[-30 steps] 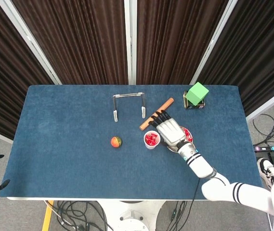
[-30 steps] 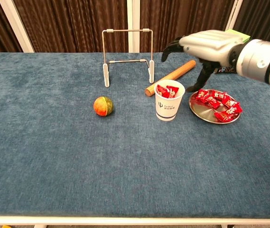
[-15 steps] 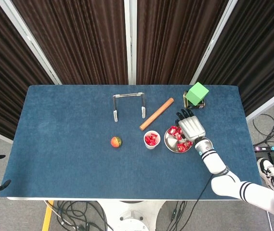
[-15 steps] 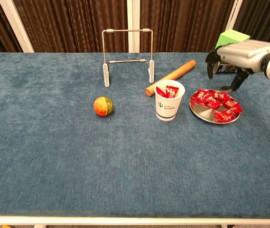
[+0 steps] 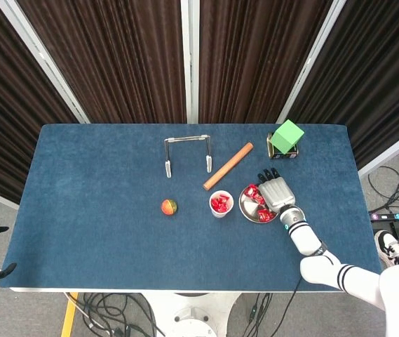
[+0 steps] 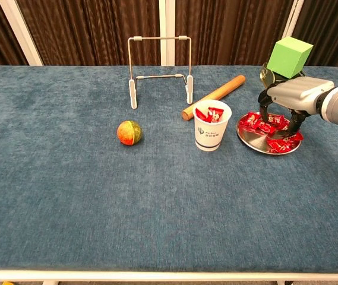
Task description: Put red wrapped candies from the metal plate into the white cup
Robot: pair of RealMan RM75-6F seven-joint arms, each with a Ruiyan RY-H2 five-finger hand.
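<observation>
The blue surface (image 6: 97, 208) carries one white cup (image 6: 211, 129), one metal plate (image 6: 253, 141), one wooden rolling pin (image 6: 214, 96), one wire rack (image 6: 159, 70), one green cube (image 6: 288, 57) and one orange-green ball (image 6: 129, 132). The red candies (image 6: 262, 124) on the plate are piled too tightly to count, as are those in the cup

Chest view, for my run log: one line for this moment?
right hand: over metal plate, fingers among red candies | white cup: holds candies

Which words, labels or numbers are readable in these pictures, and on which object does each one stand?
Nothing can be read for certain.
White cup: a small blue logo with a line of print, too small to read.
Dark box under the green cube: in the head view some print shows on the box, too blurred to read.
Candies: red wrappers, print too small to read.
</observation>
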